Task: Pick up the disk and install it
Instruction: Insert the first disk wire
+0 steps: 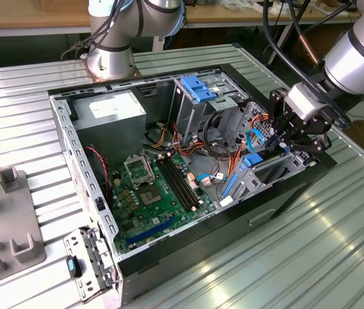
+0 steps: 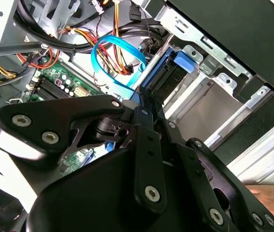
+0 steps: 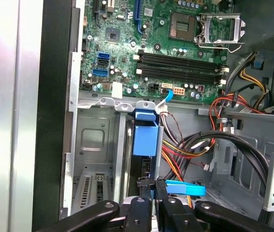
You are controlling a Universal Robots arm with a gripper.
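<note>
Steeply angled into the computer case (image 1: pixel 188 248), the arm's (image 1: pixel 362 58) fingers (image 3: pixel 139 215) grip the disk (image 3: pixel 144 137) edge-on.

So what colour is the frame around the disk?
Bright blue; the disk shows best in the first wrist view.

One disk (image 3: pixel 144 140), one motherboard (image 1: pixel 150 199), one power supply (image 1: pixel 111 112), one open computer case (image 1: pixel 188 239).

1. An open computer case (image 1: pixel 74 149) lies on the ribbed metal table (image 1: pixel 21 96).
2. Inside, a green motherboard (image 1: pixel 150 201) sits beside a grey power supply (image 1: pixel 108 114).
3. A blue data cable (image 2: pixel 113 76) loops among red, yellow and orange wires (image 2: pixel 119 62).
4. A grey fixture block (image 1: pixel 5 225) stands at the exterior view's left.
</note>
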